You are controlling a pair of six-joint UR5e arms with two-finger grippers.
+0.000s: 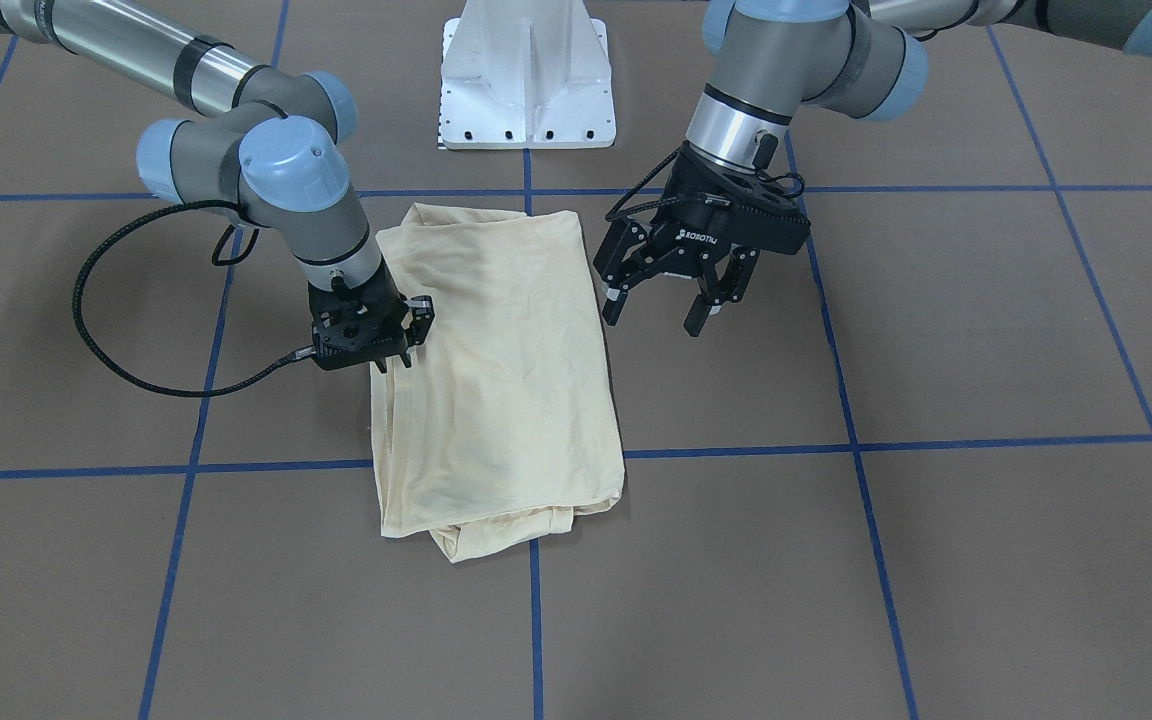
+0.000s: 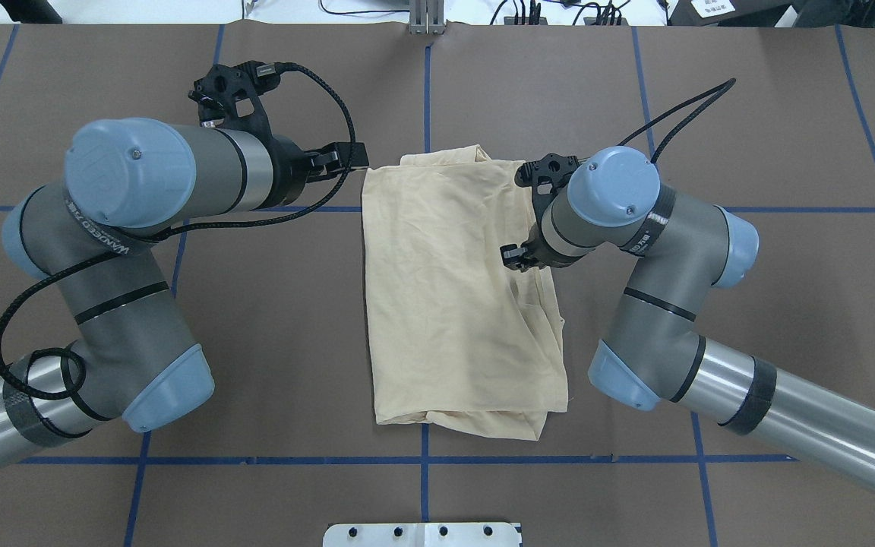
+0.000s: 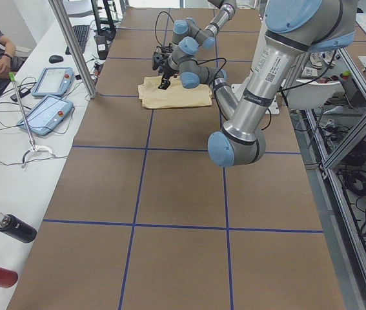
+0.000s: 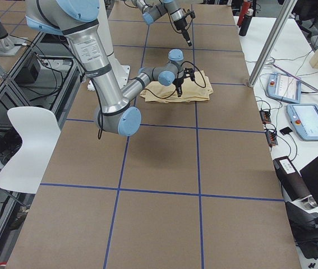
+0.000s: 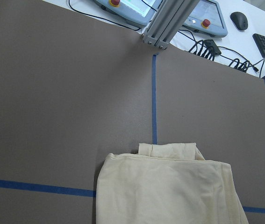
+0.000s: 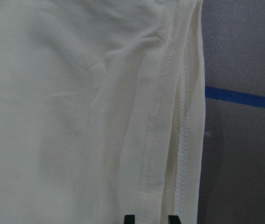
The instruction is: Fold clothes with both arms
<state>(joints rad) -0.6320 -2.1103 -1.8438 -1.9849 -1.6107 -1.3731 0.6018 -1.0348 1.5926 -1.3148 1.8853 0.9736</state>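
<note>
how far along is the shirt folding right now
Done: the T-shirt lies folded into a long narrow rectangle, no sleeve sticking out. In hand: nothing yet; the right gripper is over its side edge, jaws nearly closed; the left gripper hangs open beside it. Left: probably the crosswise folds.

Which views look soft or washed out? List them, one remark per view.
Right wrist view: the shirt fills the frame, washed paler and slightly soft. Left wrist view: sharp, evenly lit. Front-facing view: sharp, with even light on the cloth.

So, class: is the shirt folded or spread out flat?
Folded. The shirt lies as a narrow rectangle, no sleeves spread out, with stacked layers showing along its edges.
</note>
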